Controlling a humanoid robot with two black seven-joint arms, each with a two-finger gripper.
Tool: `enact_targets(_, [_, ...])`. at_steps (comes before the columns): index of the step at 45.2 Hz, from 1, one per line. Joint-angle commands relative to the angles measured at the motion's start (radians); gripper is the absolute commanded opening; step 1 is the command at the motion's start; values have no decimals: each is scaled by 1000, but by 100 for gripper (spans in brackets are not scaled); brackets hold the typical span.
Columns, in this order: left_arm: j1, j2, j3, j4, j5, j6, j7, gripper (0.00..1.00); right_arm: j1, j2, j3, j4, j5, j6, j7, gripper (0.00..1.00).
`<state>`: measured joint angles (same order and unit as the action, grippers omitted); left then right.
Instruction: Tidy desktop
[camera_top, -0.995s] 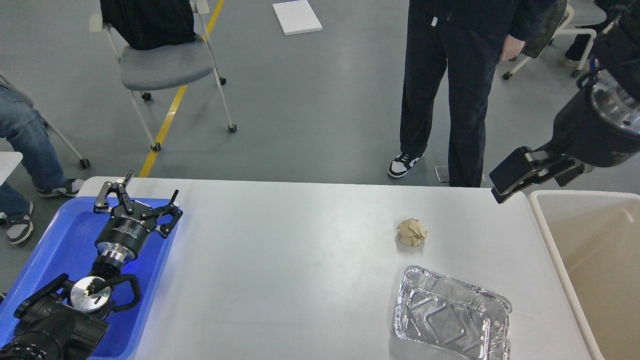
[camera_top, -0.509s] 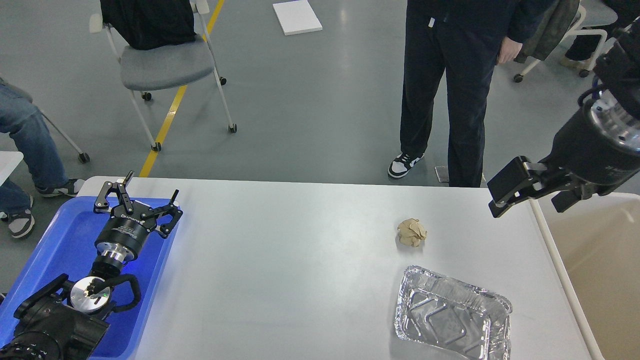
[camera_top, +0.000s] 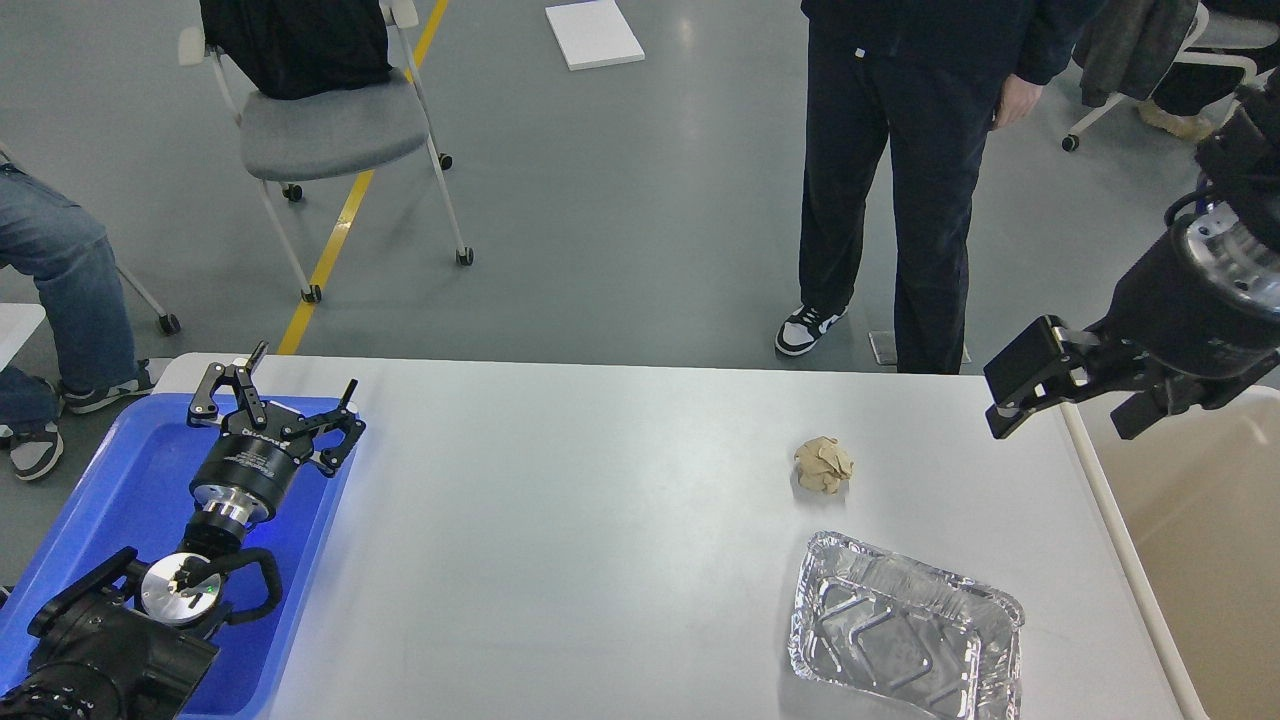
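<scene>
The left gripper (camera_top: 275, 388) is spread wide over the blue tray (camera_top: 120, 470) and holds nothing. The right gripper (camera_top: 1075, 395) hangs spread over the beige bin's (camera_top: 1105, 510) edge, empty too. On the desktop (camera_top: 560, 540) sit a crumpled paper ball (camera_top: 823, 465) and a foil tray (camera_top: 905, 630).

A robotics lab or test floor: a smooth grey painted concrete floor (camera_top: 620, 200) crossed by a yellow lane-marking stripe (camera_top: 345, 215), a grey-seated white-framed rolling chair (camera_top: 330, 135) beyond the left black two-finger gripper (camera_top: 275, 395), and an onlooker in dark trousers and black-and-white sneakers (camera_top: 890, 190) standing at the far edge of the large white-grey rectangular desktop (camera_top: 600, 520).
</scene>
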<state>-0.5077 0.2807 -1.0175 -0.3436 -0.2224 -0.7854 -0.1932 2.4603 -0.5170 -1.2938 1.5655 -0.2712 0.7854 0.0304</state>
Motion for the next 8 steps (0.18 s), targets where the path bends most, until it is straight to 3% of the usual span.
enact_targets(1, [0, 0, 0, 0, 0, 0, 0, 100, -4, -9, 14, -18, 9, 0, 2, 100])
enact_targets(8, [0, 0, 0, 0, 0, 0, 0, 100, 0, -12, 44, -19, 9, 0, 0, 100])
